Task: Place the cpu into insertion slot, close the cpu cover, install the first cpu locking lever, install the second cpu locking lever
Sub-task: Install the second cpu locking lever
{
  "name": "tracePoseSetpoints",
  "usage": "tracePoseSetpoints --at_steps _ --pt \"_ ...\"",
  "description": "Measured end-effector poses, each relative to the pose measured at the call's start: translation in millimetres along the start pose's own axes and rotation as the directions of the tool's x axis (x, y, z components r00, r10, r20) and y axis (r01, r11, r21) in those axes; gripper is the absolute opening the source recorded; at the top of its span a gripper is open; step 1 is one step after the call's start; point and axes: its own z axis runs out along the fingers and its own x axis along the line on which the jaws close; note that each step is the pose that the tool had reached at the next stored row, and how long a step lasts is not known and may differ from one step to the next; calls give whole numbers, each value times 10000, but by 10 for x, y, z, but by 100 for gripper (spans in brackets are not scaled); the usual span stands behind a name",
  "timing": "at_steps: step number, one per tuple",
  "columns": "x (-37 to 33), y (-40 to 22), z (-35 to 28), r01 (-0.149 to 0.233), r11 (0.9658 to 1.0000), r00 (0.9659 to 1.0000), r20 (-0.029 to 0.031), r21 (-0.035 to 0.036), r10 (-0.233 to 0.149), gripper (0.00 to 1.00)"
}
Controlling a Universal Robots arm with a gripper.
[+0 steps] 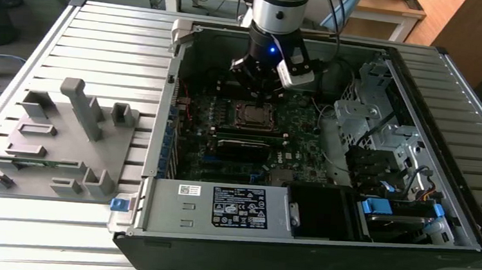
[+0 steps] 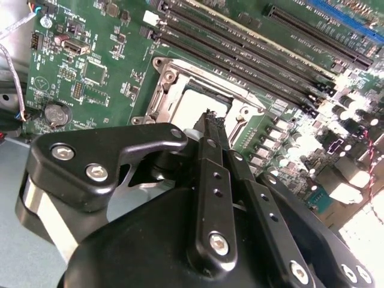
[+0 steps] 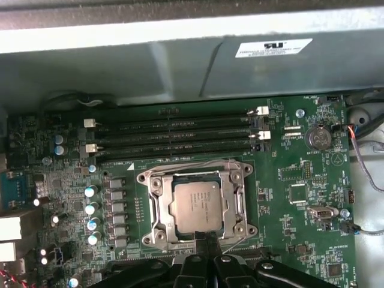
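Pressed together, the gripper [image 3: 207, 245] jaws hover just beside the cpu cover [image 3: 196, 203]. That cover lies shut over the cpu [image 3: 198, 204] in the insertion slot [image 1: 255, 115].

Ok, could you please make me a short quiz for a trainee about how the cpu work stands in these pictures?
1. True or false: the cpu lies in the insertion slot.
2. The shut fingers are nearest to: A) the coin battery, B) the insertion slot's edge, C) the memory slots.
3. Complete: the cpu cover lies ____ over the cpu (flat / raised).
Key: 1 true; 2 B; 3 flat.
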Motion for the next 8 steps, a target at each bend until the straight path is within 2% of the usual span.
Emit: tracePoseSetpoints --at_steps 3,8 --pt "-3 -33 0 0 10000 10000 0 0 0 10" --pt "-5 -47 0 0 10000 10000 0 0 0 10"
